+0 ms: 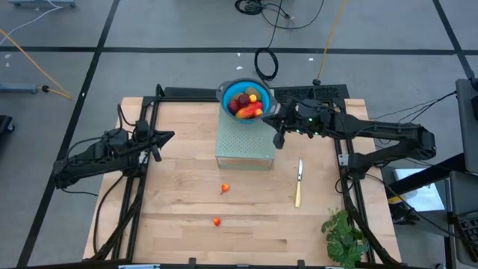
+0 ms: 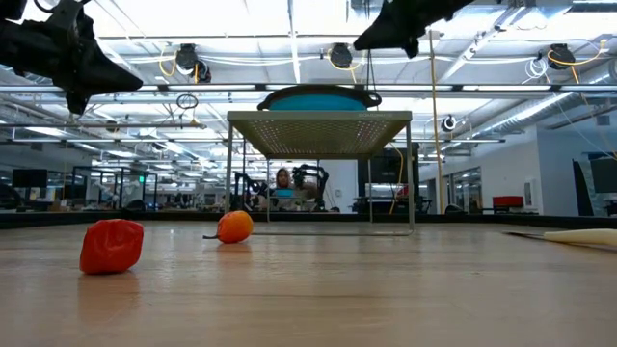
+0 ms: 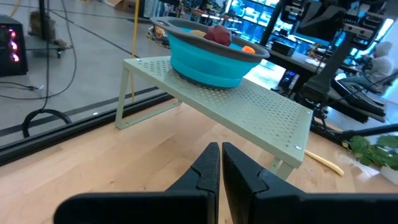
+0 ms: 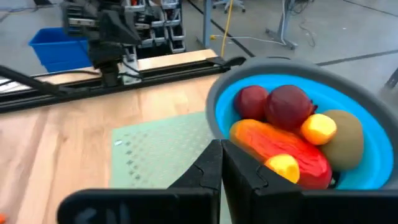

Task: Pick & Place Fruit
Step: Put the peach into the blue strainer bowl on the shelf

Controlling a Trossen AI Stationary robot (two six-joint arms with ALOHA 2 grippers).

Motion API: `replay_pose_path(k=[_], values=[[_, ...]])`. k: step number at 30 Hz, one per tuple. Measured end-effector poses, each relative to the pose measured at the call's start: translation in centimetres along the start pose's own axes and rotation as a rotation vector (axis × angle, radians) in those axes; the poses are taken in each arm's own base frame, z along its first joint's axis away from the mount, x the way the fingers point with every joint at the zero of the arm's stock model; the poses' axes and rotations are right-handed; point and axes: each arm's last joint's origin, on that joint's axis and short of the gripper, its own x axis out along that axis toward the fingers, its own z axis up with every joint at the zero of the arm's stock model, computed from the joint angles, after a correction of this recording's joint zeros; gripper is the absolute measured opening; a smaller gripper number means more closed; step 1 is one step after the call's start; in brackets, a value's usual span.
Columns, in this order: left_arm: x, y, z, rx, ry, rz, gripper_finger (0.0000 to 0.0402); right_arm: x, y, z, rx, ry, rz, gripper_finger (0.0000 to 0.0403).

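- The right gripper (image 4: 221, 163) had its fingers pressed together on nothing, hovering just beside the blue bowl (image 1: 226, 93) over the perforated green rack (image 1: 243, 142).
- The left gripper (image 3: 221, 168) was likewise closed and empty, near the table's left edge.
- No readable writing showed.
- The bowl, near the table's far edge, held an orange-red mango (image 4: 280, 149), two dark-red balls (image 4: 287, 107), a brown kiwi (image 4: 345, 137) and small yellow-orange pieces.
- Two tiny orange-red fruits (image 1: 225, 188) lay on the wooden table (image 1: 179, 202) toward the near edge; a knife (image 1: 299, 182) lay right of them.
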Motion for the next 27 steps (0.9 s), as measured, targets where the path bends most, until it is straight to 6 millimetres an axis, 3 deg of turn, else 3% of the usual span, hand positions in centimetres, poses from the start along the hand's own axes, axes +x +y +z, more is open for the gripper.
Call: replay_pose_path(k=[12, 21, 27], values=[[0.0, -0.1, 0.1, 0.021, 0.001, -0.034, 0.0017, -4.6, 1.8, -0.1, -0.045, -0.027, 0.166, 0.0000], [0.0, -0.4, 0.9, -0.004, -0.085, -0.062, 0.0017, -7.9, 1.7, -4.4, 0.038, -0.075, 0.207, 0.0000], [1.3, -0.9, 1.6, -0.019, -0.104, -0.070, 0.0017, -9.9, 1.0, -7.4, 0.056, -0.149, 0.218, 0.0000]])
